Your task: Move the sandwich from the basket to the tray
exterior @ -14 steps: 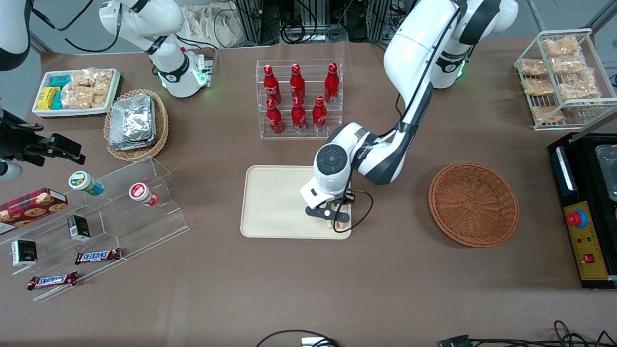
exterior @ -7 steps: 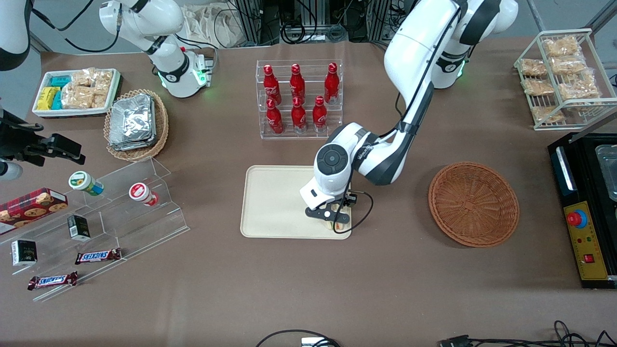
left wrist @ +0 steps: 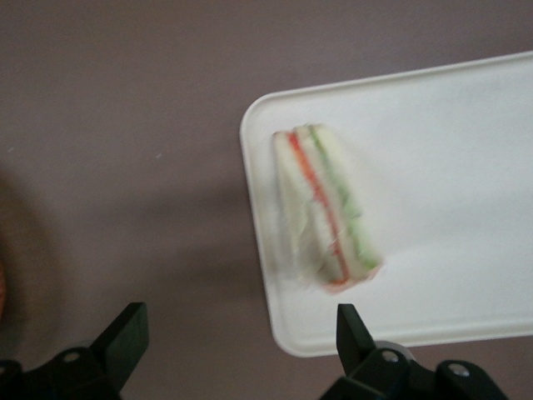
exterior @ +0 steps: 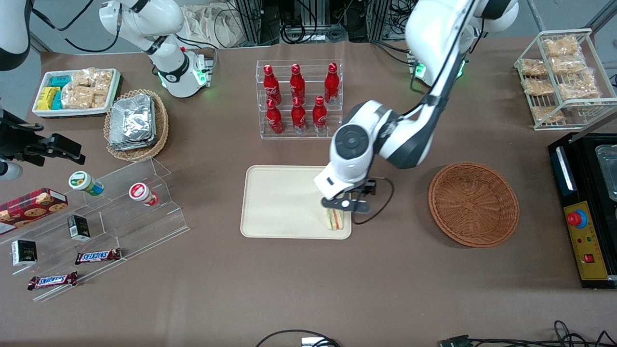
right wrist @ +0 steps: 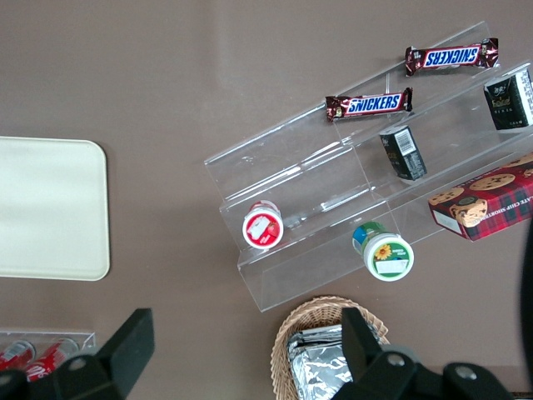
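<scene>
Table (exterior: 289, 289) first, brown cloth all over. On it the tray (exterior: 274, 202), beige, sits about mid-table; the basket (exterior: 473, 204) lies at roughly 3 o'clock from the tray in the front view, well apart, toward the working arm's end, w/ nothing visible inside. The bottle rack (exterior: 299, 99) w/ red bottles stands at 12 o'clock from the tray.

Left arm (exterior: 385, 140) reaches over the tray's basket-side edge. Its gripper (exterior: 344, 205) hangs above that corner of the tray, released: in the wrist view the gripper (left wrist: 237, 333) shows both fingers spread wide w/ nothing between them.

Sandwich (exterior: 335, 220) is on the tray, in the corner nearest the front camera and nearest the basket, close to the rim but inside it. In the wrist view the sandwich (left wrist: 325, 208) lies below and clear of the fingers, not touching either.

Key relation (what any next move hangs on): the sandwich sits at approx 6 o'clock from the gripper in the front view, just under it, long axis running roughly 12-to-6, filling stripes along that line. Judging by this, the placing looks done; the gripper only needs to lift straight away w/out brushing the wedge.
</scene>
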Robot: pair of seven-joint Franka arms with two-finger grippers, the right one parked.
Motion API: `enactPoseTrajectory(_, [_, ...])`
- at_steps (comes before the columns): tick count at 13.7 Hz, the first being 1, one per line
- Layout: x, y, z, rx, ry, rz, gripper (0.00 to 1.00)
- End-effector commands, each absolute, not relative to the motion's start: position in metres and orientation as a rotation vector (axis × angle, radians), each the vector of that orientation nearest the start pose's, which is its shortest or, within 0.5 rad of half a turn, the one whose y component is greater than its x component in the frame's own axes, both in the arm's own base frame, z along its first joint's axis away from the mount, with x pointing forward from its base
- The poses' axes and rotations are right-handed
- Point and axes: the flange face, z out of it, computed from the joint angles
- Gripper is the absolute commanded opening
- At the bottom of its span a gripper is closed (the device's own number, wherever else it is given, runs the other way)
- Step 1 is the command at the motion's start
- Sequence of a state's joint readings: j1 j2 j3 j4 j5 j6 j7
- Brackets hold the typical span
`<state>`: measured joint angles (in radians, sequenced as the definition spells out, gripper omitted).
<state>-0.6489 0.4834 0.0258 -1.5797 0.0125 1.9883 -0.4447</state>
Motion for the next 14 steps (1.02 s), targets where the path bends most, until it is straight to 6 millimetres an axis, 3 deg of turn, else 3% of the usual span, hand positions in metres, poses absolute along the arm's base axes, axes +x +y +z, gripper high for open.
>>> enactPoseTrajectory(1, [0.494,-0.344,0.393,-3.067,0.401,0.112,1.0])
enactPoseTrajectory(3, [0.491,-0.294,0.418,-3.064,0.448,0.137,1.0])
enactPoseTrajectory(4, [0.49,-0.28,0.431,-3.056,0.481,0.17,1.0])
enactPoseTrajectory(8, [0.527,-0.183,0.497,-3.059,0.34,0.3,1.0])
enactPoseTrajectory(12, [0.548,-0.082,0.563,-3.075,0.108,0.34,1.0])
enactPoseTrajectory(14, [0.555,-0.061,0.572,-3.078,0.086,0.308,1.0])
